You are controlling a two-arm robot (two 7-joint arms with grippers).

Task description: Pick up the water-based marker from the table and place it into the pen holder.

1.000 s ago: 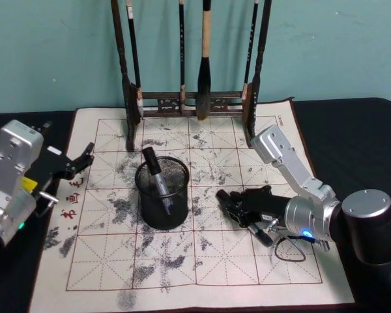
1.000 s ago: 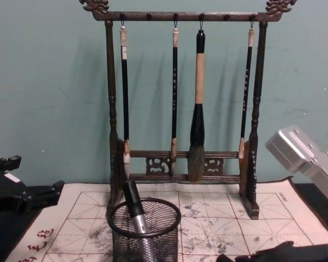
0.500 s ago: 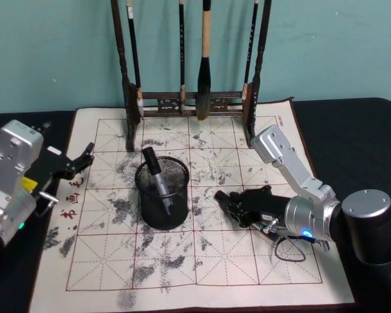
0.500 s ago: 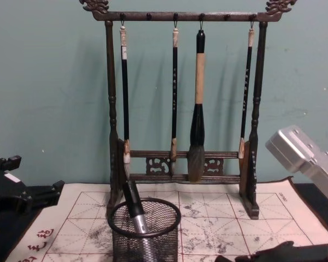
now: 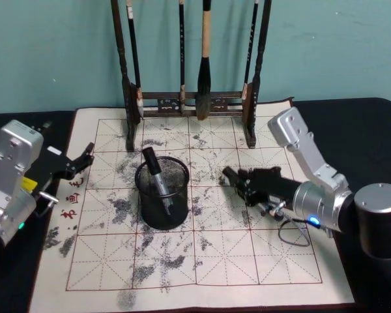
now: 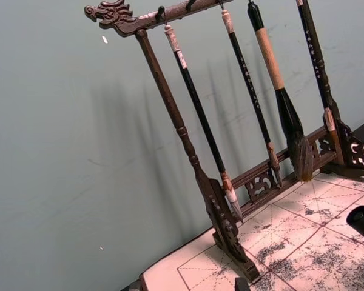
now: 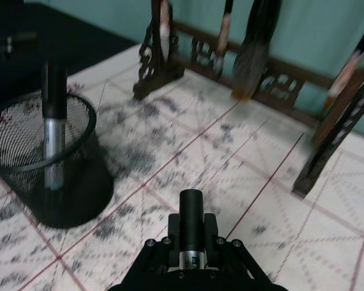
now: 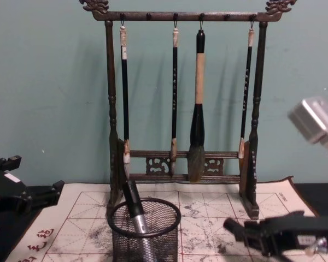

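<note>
A paper mat (image 5: 202,261) lies on the desk (image 5: 365,130). The brush rack (image 5: 189,101) stands at the back of the mat. Four brushes (image 8: 198,109) hang in it, side by side. The pen holder (image 5: 150,212) stands on the mat in front of the rack, a bit to the left. One marker (image 5: 155,176) leans inside it. The right tool (image 5: 236,182) is to the right of the pen holder, over the mat, with the water-based marker (image 7: 192,221) in it. The left tool (image 5: 83,160) is at the mat's left edge, apart from the pen holder.

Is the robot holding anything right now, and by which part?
Yes: the right tool grips a marker by its silver barrel, the black end poking out ahead. The left tool, off to the left, holds nothing.
</note>
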